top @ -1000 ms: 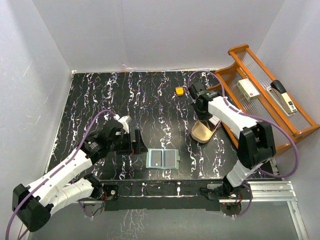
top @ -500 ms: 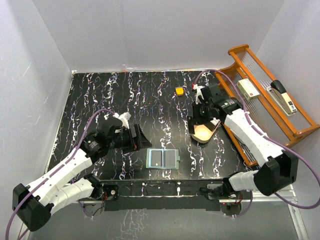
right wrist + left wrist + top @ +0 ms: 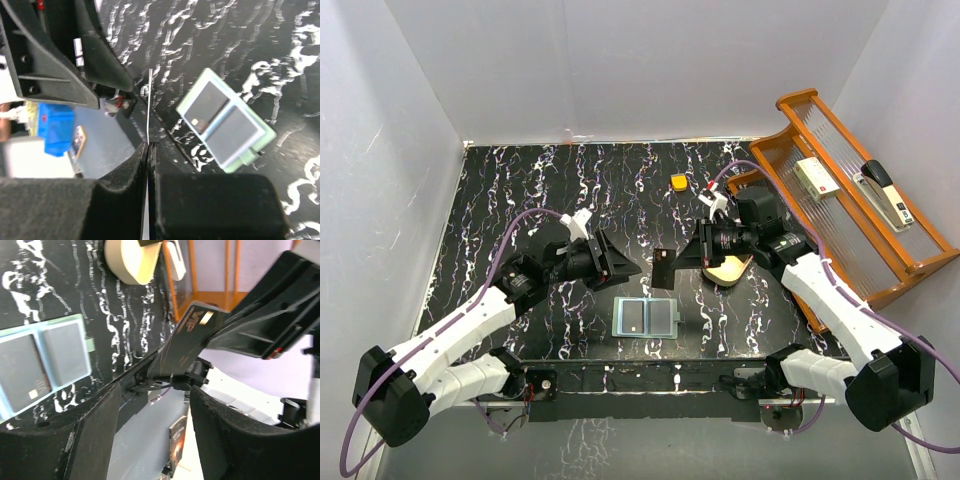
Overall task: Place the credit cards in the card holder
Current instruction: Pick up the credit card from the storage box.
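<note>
Credit card (image 3: 664, 268) now clamped in right jaws, lifted off dish (image 3: 722, 276).

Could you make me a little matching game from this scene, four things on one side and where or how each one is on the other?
Things:
1. dark card
2. card holder
3. orange block
4. left gripper

States:
A. open, holding nothing
B. lying open and flat near the front of the table
C. pinched in the right gripper
D. alone near the table's far edge

Pairs: 1-C, 2-B, 3-D, 4-A
</note>
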You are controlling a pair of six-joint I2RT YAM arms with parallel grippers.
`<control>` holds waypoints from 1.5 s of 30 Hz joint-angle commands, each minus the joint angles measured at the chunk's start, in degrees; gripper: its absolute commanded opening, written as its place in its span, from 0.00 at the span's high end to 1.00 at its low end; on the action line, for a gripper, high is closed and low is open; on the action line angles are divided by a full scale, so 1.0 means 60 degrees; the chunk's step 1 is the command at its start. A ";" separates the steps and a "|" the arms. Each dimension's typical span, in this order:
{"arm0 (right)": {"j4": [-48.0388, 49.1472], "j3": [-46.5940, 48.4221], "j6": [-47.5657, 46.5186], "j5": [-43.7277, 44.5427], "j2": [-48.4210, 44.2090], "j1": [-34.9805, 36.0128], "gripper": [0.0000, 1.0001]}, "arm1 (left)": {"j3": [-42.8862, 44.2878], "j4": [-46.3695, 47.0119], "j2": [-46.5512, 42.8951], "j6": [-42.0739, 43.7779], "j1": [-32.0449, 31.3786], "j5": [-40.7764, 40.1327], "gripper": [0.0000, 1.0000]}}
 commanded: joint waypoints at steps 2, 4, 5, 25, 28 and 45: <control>0.2784 -0.0682 0.1840 -0.2552 -0.0158 -0.0029 1.00 | 0.0382 0.1580 0.0033 -0.0693 -0.0003 0.1010 0.46; 0.3417 -0.0988 0.2357 -0.2796 -0.0250 -0.0031 1.00 | 0.0364 0.1700 0.0062 -0.0792 0.0004 0.1056 0.48; 0.3669 -0.1114 0.2554 -0.2865 -0.0297 -0.0029 1.00 | 0.0306 0.1820 0.0063 -0.0859 0.0006 0.1092 0.49; 0.5088 -0.1810 0.3934 -0.3258 -0.0598 -0.0029 1.00 | -0.0004 0.2577 -0.0149 -0.1574 0.0005 0.1253 0.79; 0.5092 -0.1810 0.3959 -0.3285 -0.0616 -0.0031 1.00 | -0.0030 0.2711 -0.0160 -0.1672 0.0006 0.1327 0.92; 0.5125 -0.2070 0.4499 -0.2662 -0.0509 -0.0029 0.71 | -0.0343 0.2424 -0.0796 -0.1302 0.0005 0.0849 1.00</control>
